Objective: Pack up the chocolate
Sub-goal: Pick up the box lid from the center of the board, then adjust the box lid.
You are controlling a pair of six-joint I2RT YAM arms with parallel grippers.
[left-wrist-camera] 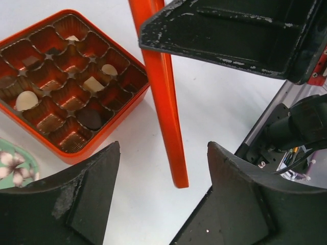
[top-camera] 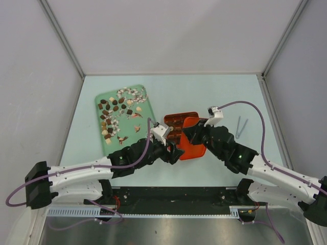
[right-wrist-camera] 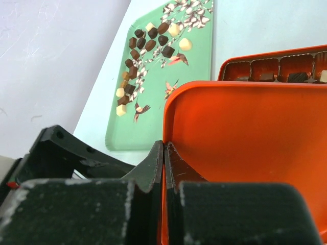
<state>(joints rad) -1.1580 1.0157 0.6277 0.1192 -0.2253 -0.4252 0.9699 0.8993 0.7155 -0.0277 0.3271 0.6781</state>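
Observation:
Chocolate pieces (top-camera: pixel 111 115) (right-wrist-camera: pixel 150 43), dark brown and cream, lie scattered on a green flowered tray (top-camera: pixel 134 133) (right-wrist-camera: pixel 168 97). A few more sit in the cells of the orange box (top-camera: pixel 173 124) (left-wrist-camera: pixel 122 104), among them a cream one (left-wrist-camera: pixel 26 99) and a dark one (left-wrist-camera: pixel 91 118). My right gripper (top-camera: pixel 190 133) (right-wrist-camera: pixel 164 155) is shut on the rim of the orange lid (top-camera: pixel 194 145) (right-wrist-camera: pixel 245 143), holding it tilted up beside the box. My left gripper (top-camera: pixel 176 153) (left-wrist-camera: pixel 163 148) stands open around the lid's lower edge (left-wrist-camera: pixel 166 102), its fingers apart from it.
Metal tweezers (top-camera: pixel 240 127) lie on the table at the right. The right arm's black body (left-wrist-camera: pixel 240 35) hangs close above the left gripper. Grey walls enclose the table on three sides.

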